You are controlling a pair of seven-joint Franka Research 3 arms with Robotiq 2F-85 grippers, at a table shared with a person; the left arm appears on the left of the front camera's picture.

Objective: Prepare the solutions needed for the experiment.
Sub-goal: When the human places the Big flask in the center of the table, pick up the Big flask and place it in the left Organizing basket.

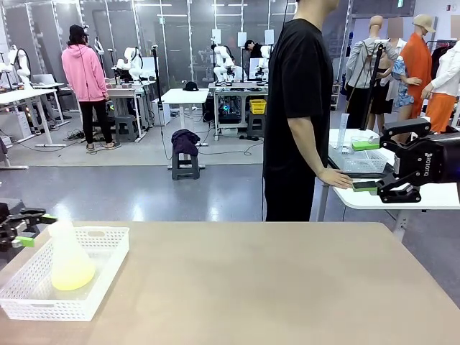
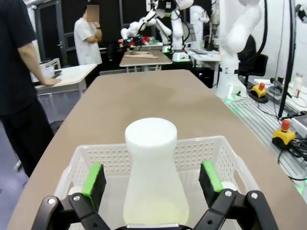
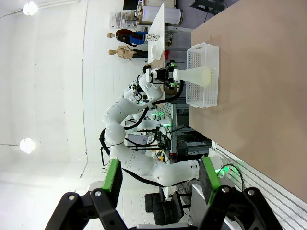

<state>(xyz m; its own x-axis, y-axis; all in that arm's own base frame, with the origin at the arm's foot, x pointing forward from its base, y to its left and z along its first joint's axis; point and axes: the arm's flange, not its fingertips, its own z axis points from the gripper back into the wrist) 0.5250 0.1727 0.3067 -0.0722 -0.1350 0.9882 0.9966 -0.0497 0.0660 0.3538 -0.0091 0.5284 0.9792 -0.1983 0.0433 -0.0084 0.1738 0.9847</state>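
Fingers [image 2: 95, 178] of the left gripper [image 2: 153, 179] are standing apart, just short of the untouched flask [image 2: 151, 172] in its white basket [image 2: 206, 146]; the right gripper [image 1: 365, 165] is hanging open, with preparation seemingly just beginning.

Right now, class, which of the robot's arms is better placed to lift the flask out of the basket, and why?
The left. Its gripper is open with the flask just ahead of its fingers, inside the white basket. The right gripper hangs open across the table, far from it.
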